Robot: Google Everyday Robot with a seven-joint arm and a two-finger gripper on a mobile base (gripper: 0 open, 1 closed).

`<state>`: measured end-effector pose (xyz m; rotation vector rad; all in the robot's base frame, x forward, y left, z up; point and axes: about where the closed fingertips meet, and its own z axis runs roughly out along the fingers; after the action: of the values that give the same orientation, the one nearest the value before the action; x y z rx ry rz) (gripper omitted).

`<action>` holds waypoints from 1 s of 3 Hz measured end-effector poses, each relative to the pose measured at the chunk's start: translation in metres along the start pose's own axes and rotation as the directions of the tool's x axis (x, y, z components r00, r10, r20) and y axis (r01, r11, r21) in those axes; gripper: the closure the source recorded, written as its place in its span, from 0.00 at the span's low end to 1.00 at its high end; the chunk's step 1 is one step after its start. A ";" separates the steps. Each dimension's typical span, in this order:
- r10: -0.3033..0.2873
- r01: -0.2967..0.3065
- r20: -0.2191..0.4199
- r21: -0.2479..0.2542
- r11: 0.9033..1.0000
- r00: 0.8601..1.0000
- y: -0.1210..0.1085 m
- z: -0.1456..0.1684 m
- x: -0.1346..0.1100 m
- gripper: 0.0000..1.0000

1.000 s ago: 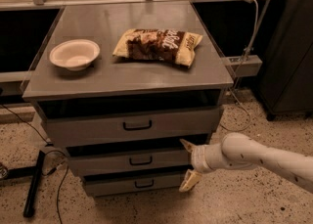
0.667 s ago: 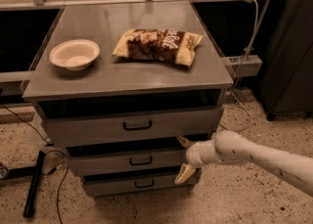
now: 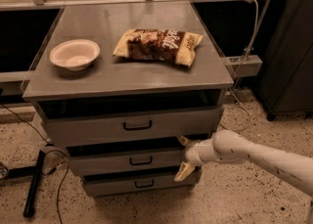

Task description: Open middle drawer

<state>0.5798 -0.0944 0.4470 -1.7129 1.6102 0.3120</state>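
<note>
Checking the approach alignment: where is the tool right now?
In the camera view, the tool is at the right end of the middle drawer front, well right of its handle.

**Matt grey metal, one glossy bag**

The desk [image 3: 146, 76] and the middle drawer [image 3: 105, 163] look like smooth, matt grey metal. The snack bag [image 3: 157, 45] is glossy and crinkled, and the bowl [image 3: 74, 54] is pale, smooth and matt. The gripper [image 3: 184, 157], at the middle drawer's right end with its fingers spread, looks like cream plastic. The floor [image 3: 234, 203] is speckled stone.
</note>
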 end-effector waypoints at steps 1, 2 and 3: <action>-0.030 0.031 -0.039 0.021 0.999 0.999 -0.024 0.029 0.043 0.00; -0.029 0.030 -0.039 0.022 0.999 0.999 -0.024 0.029 0.044 0.00; -0.046 0.046 -0.025 0.012 0.999 0.999 -0.026 0.032 0.036 0.00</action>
<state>0.6202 -0.1029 0.4112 -1.7476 1.5848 0.2585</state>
